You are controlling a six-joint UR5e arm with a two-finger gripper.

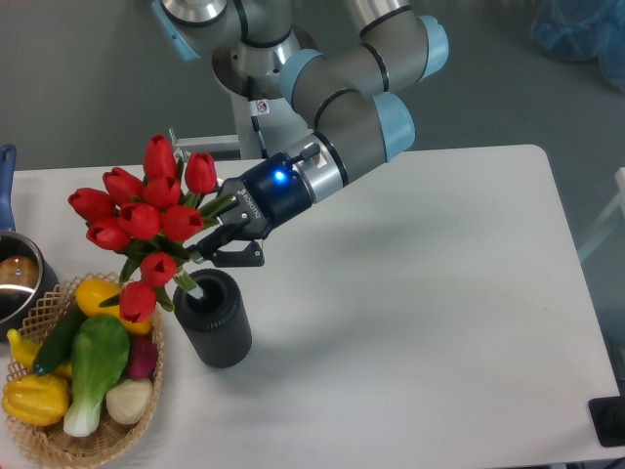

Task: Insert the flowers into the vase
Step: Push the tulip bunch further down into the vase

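Risks tipping the vase if the tool, clamped on the flowers above it, drives tilted stems against the rim.

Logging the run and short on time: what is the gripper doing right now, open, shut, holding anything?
Gripper: shut on the flowers, gripping the stems just above the vase, with the stem ends at its mouth.

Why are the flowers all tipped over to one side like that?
The flowers lean left, out over the basket, not upright. Only their stem ends reach the vase mouth, and the gripper holds the stems at a slant. Nothing looks spilled or broken.
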